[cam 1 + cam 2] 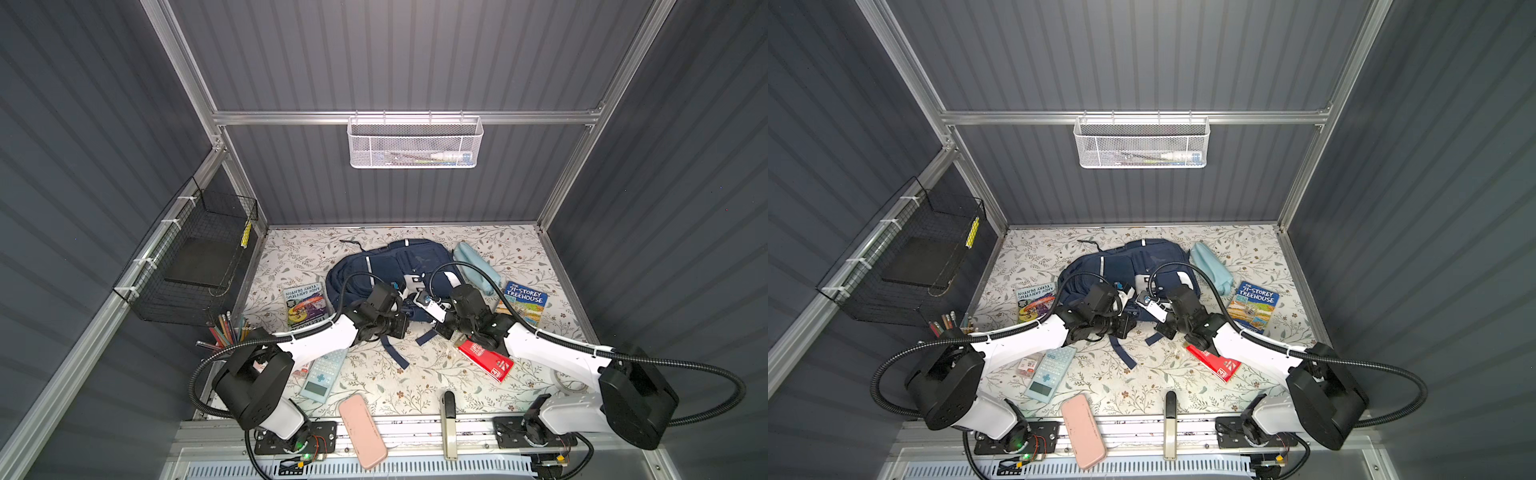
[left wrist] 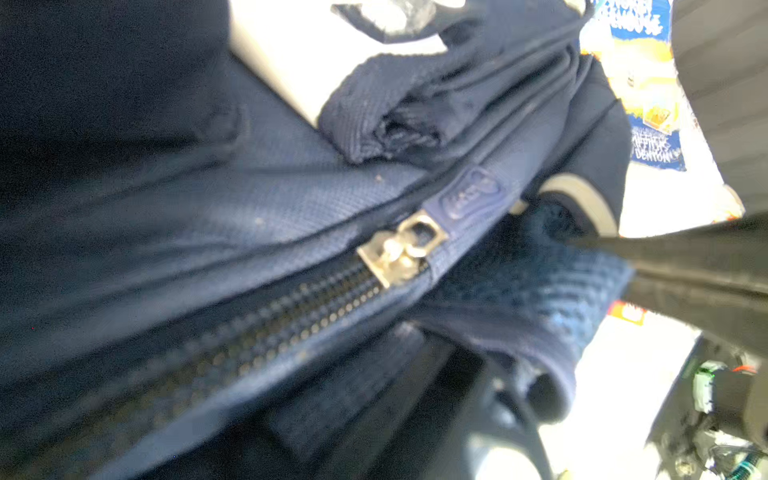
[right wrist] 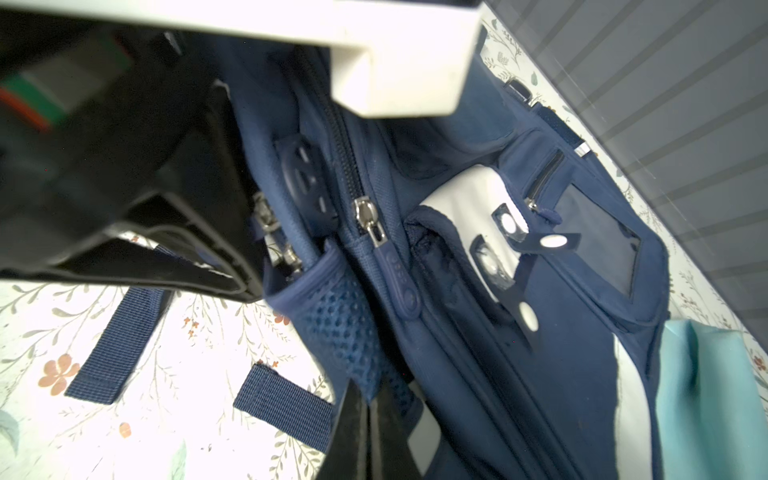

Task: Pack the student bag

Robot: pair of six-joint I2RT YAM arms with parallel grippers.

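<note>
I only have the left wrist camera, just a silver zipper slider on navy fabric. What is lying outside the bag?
Observer: A flat pink case lies at the table's near edge, apart from the large navy blue fabric backpack.
Operator: Whose black fingers are at my frame's edge?
Observer: The right gripper owns them; its wrist view shows it shut on the backpack's navy mesh side pocket.
Operator: Anything beside the bag?
Observer: A small light blue fabric pouch lies along its side, on the right in both top views.

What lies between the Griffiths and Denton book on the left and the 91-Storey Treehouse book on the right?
The bag lies between them, with the left arm and right arm reaching onto its near edge. Both top views show it.
</note>
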